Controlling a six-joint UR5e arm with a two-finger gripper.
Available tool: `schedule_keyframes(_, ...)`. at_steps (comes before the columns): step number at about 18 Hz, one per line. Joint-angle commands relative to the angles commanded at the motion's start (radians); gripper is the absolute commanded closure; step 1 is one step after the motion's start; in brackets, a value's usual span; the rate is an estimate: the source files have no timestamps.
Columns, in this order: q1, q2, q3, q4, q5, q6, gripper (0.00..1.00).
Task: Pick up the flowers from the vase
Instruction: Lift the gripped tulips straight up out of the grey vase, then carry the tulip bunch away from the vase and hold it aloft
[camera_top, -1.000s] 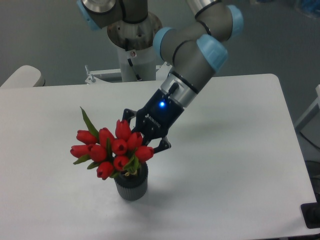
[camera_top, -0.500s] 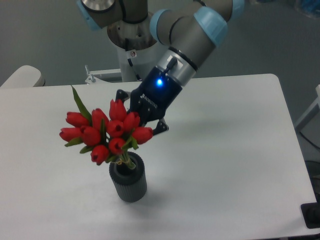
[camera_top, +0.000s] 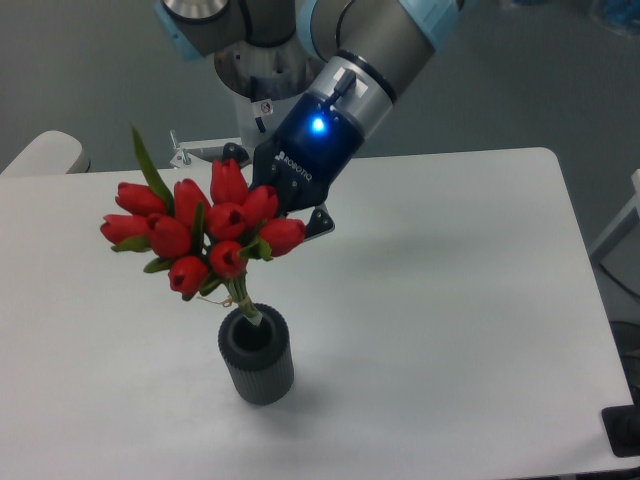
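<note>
Fixed camera: the gripper (camera_top: 268, 205) has its fingers (camera_top: 318, 222) closed around the flowers (camera_top: 200, 235), gripping the bunch from behind at bud level. The bunch is raised and tilted, with only the stem ends at the mouth of the vase (camera_top: 257, 358). The vase stands upright on the white worktop (camera_top: 450, 300).
</note>
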Motion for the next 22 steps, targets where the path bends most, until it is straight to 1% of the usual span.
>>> schedule_keyframes(2,0.015,-0.003,0.026,0.0,-0.002,-0.023,0.72)
schedule_keyframes(5,0.037,-0.034,0.063,0.0,0.004,-0.029,0.72)
schedule_keyframes(7,0.061,-0.07,0.084,0.0,0.008,-0.025,0.72)
schedule_keyframes(11,0.101,-0.162,0.141,0.0,0.012,-0.012,0.72)
schedule_keyframes(13,0.12,-0.201,0.164,0.0,0.012,0.015,0.72)
schedule_keyframes(16,0.155,-0.239,0.187,0.0,0.012,0.073,0.72)
schedule_keyframes(18,0.163,-0.267,0.218,0.0,0.012,0.08,0.72)
schedule_keyframes(22,0.179,-0.311,0.242,0.0,0.015,0.139,0.73)
